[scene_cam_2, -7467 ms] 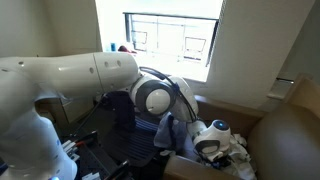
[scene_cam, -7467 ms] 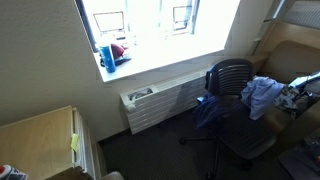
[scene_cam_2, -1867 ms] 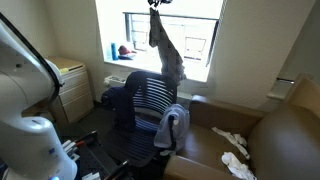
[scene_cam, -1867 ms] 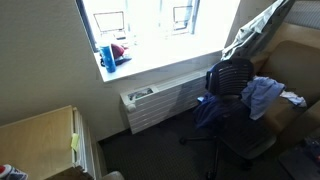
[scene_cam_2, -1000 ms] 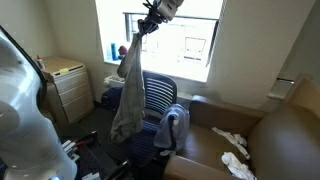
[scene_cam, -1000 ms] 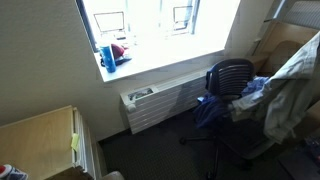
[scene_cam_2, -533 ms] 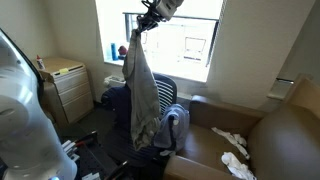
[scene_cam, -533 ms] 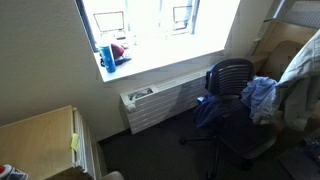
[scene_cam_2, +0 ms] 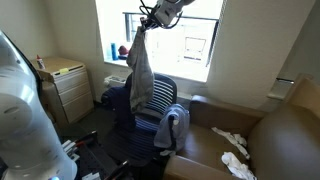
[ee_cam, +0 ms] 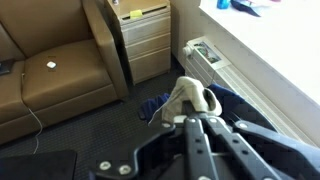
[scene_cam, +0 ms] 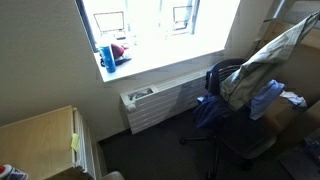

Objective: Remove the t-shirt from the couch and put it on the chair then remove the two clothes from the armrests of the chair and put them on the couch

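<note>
t-shirt (scene_cam_2: 141,72) pinched in claw (scene_cam_2: 150,25) — hem lifted higher, swung over chair (scene_cam_2: 162,97)

An office is indicated: a black swivel chair (scene_cam: 222,75) is placed before the large window (scene_cam: 150,25), a radiator (scene_cam: 165,98) is mounted directly below the window, a wooden drawer cabinet (scene_cam_2: 72,88) is set beside the window, and a tan couch (scene_cam_2: 285,140) is placed at the window's opposite end, on dark carpet (scene_cam: 150,150).

daylight from the window (scene_cam: 140,25), blown out white at 12 o'clock in both exterior views; floor (scene_cam: 150,150) at 6 o'clock dim. wrist view slightly soft.
</note>
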Robot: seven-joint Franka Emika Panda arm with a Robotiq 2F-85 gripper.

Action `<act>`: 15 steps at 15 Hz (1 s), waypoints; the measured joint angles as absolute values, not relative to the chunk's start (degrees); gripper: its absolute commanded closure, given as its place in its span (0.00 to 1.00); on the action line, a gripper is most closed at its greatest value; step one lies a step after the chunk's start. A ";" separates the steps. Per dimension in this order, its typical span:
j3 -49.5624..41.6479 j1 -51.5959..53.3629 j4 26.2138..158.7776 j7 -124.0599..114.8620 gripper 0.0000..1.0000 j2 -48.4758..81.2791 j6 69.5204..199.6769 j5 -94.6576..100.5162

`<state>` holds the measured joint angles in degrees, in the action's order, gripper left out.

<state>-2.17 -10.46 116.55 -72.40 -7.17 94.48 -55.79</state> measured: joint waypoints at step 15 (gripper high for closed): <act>-2.60 -9.91 116.53 -69.59 0.74 -7.10 94.63 -55.52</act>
